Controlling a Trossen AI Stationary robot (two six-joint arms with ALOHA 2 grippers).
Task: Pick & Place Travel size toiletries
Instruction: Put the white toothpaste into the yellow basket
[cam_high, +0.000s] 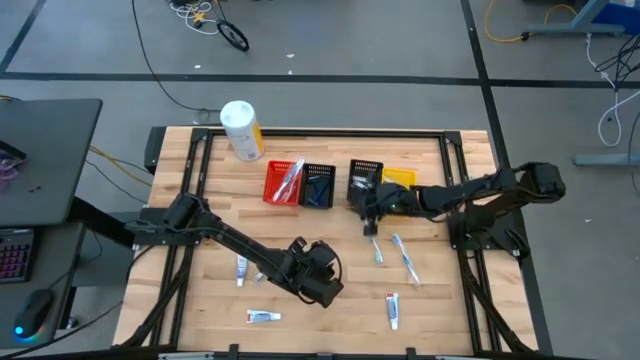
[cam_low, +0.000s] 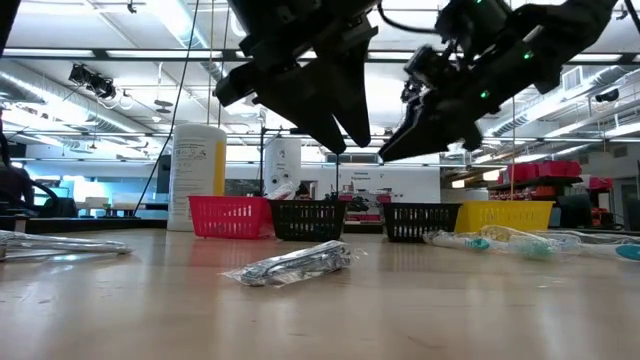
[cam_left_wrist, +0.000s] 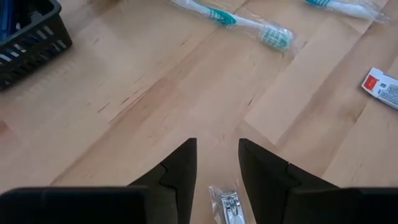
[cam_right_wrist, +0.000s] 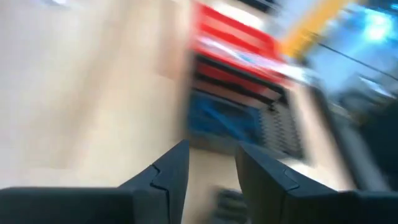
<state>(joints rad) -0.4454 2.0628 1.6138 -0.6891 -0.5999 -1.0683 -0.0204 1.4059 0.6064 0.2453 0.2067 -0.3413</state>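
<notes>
Left gripper (cam_high: 300, 248): we see it lower centre of the high view, hanging above the table; in its wrist view the fingers (cam_left_wrist: 180, 171) stand apart with nothing between them, and a wrapped nail clipper (cam_left_wrist: 229, 204) lies on the wood just under the gap.
Right gripper (cam_high: 364, 205): centre right of the high view, just below the black bin (cam_high: 365, 174); fingers (cam_right_wrist: 168, 174) parted, and we see nothing pinched.
Bins: red bin (cam_high: 284, 182), dark bin (cam_high: 319, 186), black bin and yellow bin (cam_high: 399, 178) in a row at upper centre.
Toothbrushes: two toothbrushes (cam_high: 377, 249) (cam_high: 405, 257) lie right of centre, below the right gripper.
Toothpaste tubes: we count three, toothpaste tubes (cam_high: 241, 268) (cam_high: 263, 316) (cam_high: 393, 308), along the lower part of the table (cam_high: 430, 300).
Container: white-and-yellow cylinder (cam_high: 241, 130) standing at upper left.
</notes>
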